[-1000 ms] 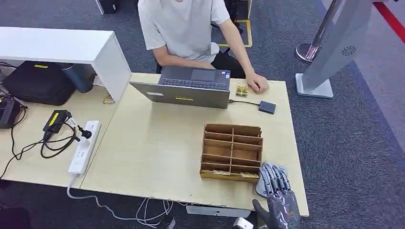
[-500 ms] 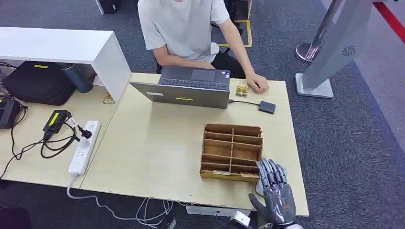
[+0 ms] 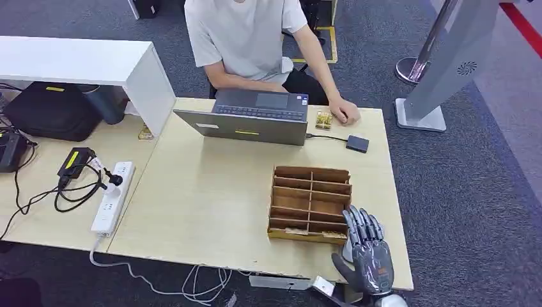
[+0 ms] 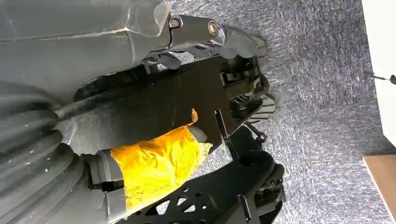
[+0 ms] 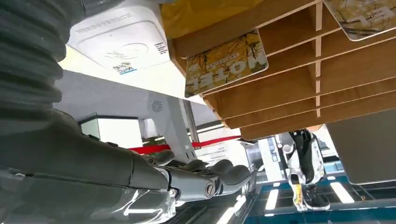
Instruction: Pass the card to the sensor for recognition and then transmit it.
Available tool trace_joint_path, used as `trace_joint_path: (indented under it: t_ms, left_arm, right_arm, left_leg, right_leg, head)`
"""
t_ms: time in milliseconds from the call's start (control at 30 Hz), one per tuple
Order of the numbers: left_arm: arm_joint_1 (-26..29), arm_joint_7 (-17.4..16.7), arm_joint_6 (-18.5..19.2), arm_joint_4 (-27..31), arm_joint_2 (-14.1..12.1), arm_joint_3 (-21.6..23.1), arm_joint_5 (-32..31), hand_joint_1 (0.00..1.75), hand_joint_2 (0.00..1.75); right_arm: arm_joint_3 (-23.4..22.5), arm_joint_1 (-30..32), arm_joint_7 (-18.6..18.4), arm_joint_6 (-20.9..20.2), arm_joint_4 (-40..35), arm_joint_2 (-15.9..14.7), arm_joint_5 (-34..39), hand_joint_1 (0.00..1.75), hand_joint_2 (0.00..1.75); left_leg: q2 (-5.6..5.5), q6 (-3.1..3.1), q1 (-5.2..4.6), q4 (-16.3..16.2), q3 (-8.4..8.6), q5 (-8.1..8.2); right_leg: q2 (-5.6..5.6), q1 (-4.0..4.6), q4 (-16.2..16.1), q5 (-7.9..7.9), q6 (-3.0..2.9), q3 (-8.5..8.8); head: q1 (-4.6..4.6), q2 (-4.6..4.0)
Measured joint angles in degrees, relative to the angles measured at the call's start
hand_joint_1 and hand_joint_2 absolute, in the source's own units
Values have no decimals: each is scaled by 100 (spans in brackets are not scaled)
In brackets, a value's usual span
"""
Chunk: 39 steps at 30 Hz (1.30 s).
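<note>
Wooden tabletop (image 3: 204, 192) on grey carpet; landmark is the slotted card rack (image 3: 310, 203). A person sits beyond the rack behind a laptop (image 3: 252, 118). The right hand (image 3: 365, 246) hovers at the rack's near right corner, fingers apart, holding nothing. The card (image 5: 225, 63) juts from the rack's nearest slot, just beside the fingers. The white sensor (image 5: 122, 43) lies beneath the hand, touching the rack. Left hand: lowered over the carpet. Risk: the spread fingers catching the rack's edge, shoving it or dislodging the card.
</note>
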<state>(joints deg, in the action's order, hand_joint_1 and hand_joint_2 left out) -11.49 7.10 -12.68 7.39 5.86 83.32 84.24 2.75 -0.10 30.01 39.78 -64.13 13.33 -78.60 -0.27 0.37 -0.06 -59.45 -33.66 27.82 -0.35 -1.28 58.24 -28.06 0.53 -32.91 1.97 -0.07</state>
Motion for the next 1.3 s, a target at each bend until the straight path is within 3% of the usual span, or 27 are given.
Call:
trace_joint_path:
  t_ms: [1300]
  left_arm:
    - [-2,0,24,-2,0,7,2,0,175]
  right_arm:
    - [2,-159,-114,0,243,0,37,0,175]
  left_leg:
    - [0,0,0,0,0,0]
  right_leg:
    - [0,0,0,0,0,0]
  head:
    - [0,0]
